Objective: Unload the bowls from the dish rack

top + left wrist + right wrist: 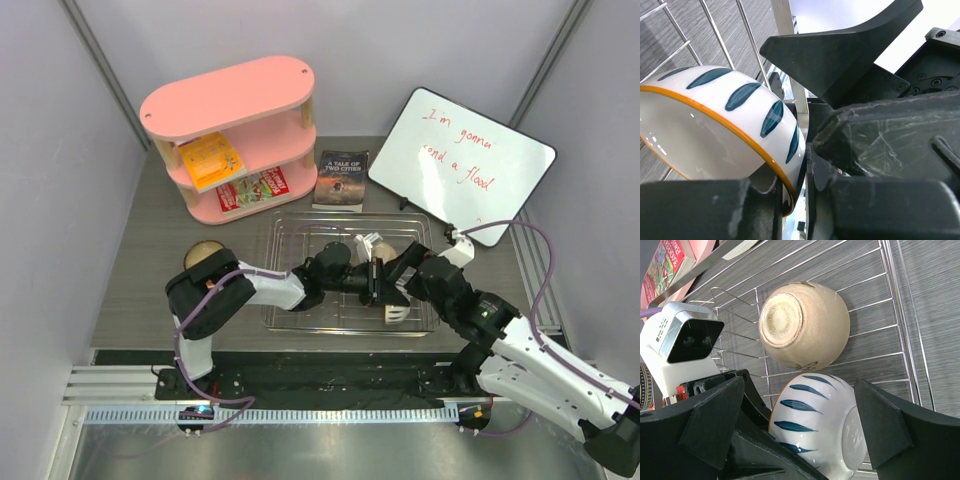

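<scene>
A white bowl (825,430) with teal leaf strokes and an orange rim stands tilted on edge in the silver wire dish rack (290,300). My left gripper (800,165) is shut on its rim (715,120). My right gripper (797,390) is open, with one finger on each side of the same bowl, not clamping it. A beige-tan bowl (805,325) lies on its side just beyond, touching the white one, and shows in the top view (368,243). Both grippers meet over the right part of the rack (380,278). No orange bowl is in view.
A round tan and dark bowl (203,254) sits on the table left of the rack, by my left arm. The pink oval shelf (230,130), a book (342,180) and a whiteboard (460,160) stand behind the rack. The rack bars (900,340) run under the bowls.
</scene>
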